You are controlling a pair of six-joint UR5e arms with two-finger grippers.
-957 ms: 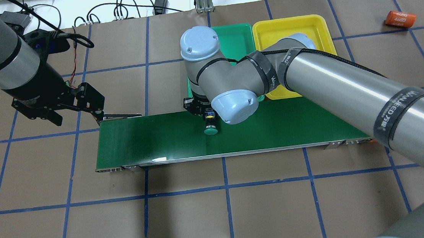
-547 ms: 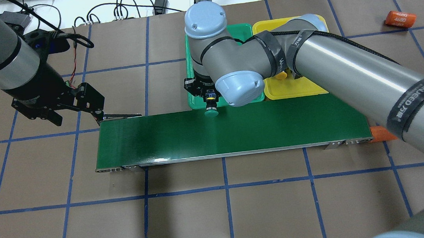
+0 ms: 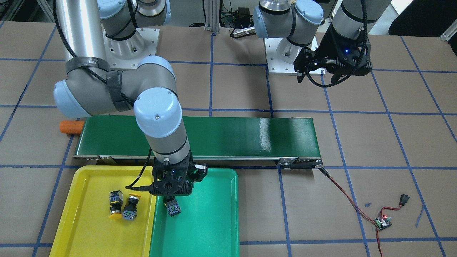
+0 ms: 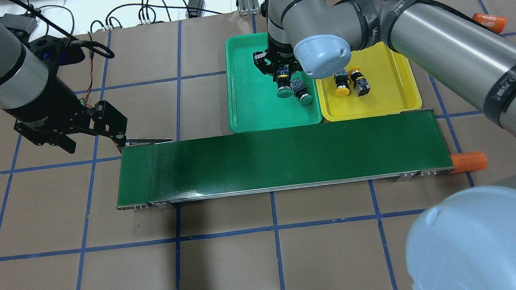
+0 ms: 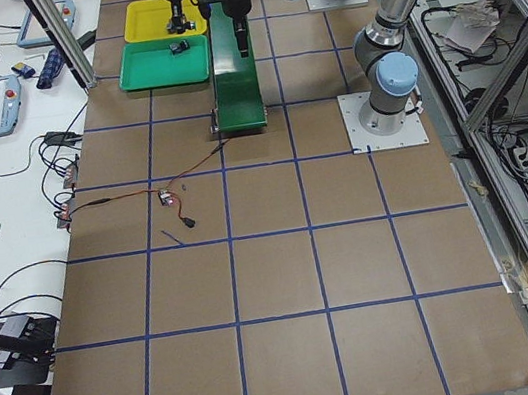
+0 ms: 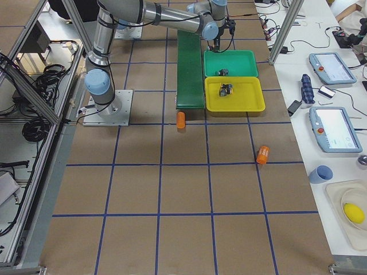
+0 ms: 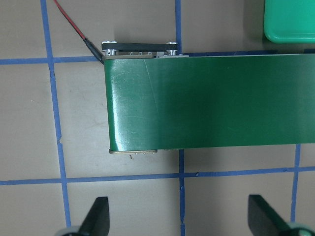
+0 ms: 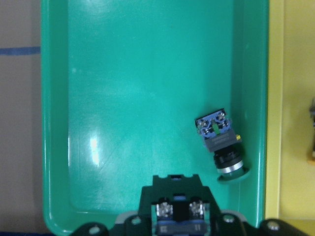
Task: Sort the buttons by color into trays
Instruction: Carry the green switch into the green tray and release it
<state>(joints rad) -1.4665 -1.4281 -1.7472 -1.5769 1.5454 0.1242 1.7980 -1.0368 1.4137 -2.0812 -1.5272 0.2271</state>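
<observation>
The right pincer (image 4: 282, 73) grips a green-capped button (image 4: 284, 91) over the green tray (image 4: 250, 108), cap seemingly toward the robot. A second green button (image 4: 303, 95) lies just right of it.

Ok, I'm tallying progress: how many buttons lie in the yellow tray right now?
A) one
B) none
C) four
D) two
D: two yellow-capped buttons lie side by side in the yellow tray, while the right pincer holds a green button over the green tray.
</observation>
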